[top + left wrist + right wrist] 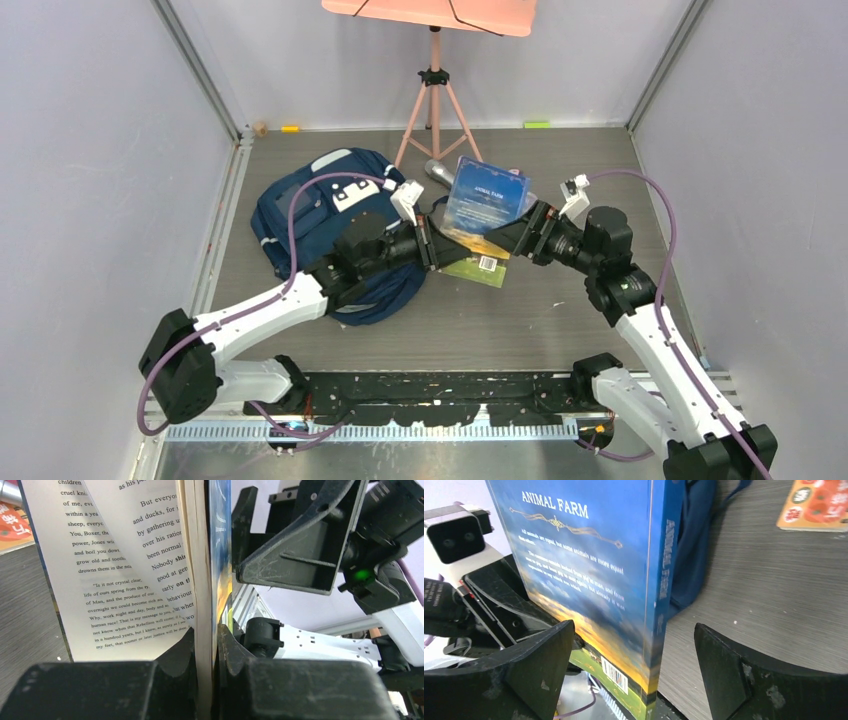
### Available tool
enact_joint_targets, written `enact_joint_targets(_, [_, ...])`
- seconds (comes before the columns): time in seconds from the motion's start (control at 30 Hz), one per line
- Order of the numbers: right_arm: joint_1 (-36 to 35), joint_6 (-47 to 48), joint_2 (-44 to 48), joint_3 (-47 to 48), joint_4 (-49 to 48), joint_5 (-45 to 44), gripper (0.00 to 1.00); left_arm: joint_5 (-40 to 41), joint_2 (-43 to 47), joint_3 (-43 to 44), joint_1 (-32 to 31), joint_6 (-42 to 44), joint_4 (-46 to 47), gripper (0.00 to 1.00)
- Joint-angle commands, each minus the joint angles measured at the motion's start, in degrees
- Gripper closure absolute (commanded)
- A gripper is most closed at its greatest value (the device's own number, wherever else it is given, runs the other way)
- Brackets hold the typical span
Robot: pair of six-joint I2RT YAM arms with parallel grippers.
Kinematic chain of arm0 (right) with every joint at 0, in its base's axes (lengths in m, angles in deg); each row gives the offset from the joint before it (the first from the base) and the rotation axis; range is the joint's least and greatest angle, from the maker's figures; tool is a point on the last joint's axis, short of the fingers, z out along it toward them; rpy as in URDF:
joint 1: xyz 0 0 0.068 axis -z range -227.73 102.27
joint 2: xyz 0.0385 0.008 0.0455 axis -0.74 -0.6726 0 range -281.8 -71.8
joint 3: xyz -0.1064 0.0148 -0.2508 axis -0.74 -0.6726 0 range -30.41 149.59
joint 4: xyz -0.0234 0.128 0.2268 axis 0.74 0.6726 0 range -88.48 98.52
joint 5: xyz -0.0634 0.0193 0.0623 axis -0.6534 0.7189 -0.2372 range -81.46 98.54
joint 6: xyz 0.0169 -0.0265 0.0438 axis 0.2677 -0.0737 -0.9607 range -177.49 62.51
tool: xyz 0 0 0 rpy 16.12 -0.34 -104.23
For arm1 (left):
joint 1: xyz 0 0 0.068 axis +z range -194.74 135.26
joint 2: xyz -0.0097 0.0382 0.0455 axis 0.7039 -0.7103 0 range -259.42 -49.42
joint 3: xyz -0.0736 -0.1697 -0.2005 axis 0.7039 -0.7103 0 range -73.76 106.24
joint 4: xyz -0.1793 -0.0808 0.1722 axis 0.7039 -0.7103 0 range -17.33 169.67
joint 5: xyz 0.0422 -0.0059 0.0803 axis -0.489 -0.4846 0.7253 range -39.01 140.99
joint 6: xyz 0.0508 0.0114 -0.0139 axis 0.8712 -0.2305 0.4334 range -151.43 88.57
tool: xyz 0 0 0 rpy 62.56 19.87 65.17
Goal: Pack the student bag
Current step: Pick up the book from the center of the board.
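The student bag (pixel 330 215) lies flat on the table (pixel 560 320), at nine o'clock from the upright book (pixel 487 198), with its blue fabric just behind the book's spine. The left arm crosses over the bag's near side. The left gripper (pixel 432 243) is clenched on the book's side edge opposite the spine, and loose pages fan out beside its fingers (pixel 175 655). The right gripper (pixel 522 232) stands released, jaws wide on either side of the spine, touching nothing. A pink tripod (pixel 433 100) stands at twelve o'clock, and a grey cylinder (pixel 438 172) lies at eleven, close to the book.
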Motion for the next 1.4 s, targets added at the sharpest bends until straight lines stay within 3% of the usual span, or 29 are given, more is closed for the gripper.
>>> enact_joint_targets(0.0, [-0.3,-3.0,-1.3,2.9,-9.0,7.3,0.06,-2.5,4.2,0.1,0.0,3.3,7.8,1.0])
enact_joint_targets(0.1, [-0.3,-4.2,-2.1,3.0,-10.8,8.2,0.12,-2.8,4.8,-0.3,0.0,3.6,8.0,1.0])
enact_joint_targets(0.23, [-0.3,-6.1,-3.6,2.4,-15.5,8.9,0.27,-3.3,4.1,-0.1,0.0,3.9,8.3,1.0])
enact_joint_targets(0.4, [-0.6,-6.9,-4.7,2.5,-18.5,10.0,0.4,-3.4,3.1,0.0,0.0,3.4,9.6,1.0])
enact_joint_targets(0.53, [-0.7,-4.9,-4.5,3.0,-15.9,9.1,0.73,-3.3,2.7,0.6,0.0,4.4,8.3,0.99])
enact_joint_targets(0.57, [-0.7,-3.9,-4.4,3.2,-15.1,8.2,0.83,-2.8,2.8,0.8,0.0,4.8,7.2,0.95])
enact_joint_targets(0.63, [-0.7,-2.2,-3.9,3.6,-11.8,6.1,0.92,-1.2,3.2,1.6,0.0,6.6,3.2,0.83])
enact_joint_targets(0.73, [-0.7,1.5,-2.8,4.0,-6.0,2.9,0.95,3.2,4.9,2.8,0.0,10.5,-5.5,0.71])
enact_joint_targets(0.83, [-0.7,3.6,-2.5,4.6,-2.7,0.9,0.96,6.4,7.2,3.1,0.0,13.6,-9.5,0.66])
enact_joint_targets(1.27, [-0.8,8.0,-4.4,6.8,4.9,-7.8,0.99,10.6,10.4,3.9,0.2,17.6,-15.9,0.61])
enact_joint_targets(1.37, [-0.9,10.2,-5.1,8.2,10.9,-12.9,0.99,13.4,11.1,4.7,0.7,20.1,-22.5,0.48])
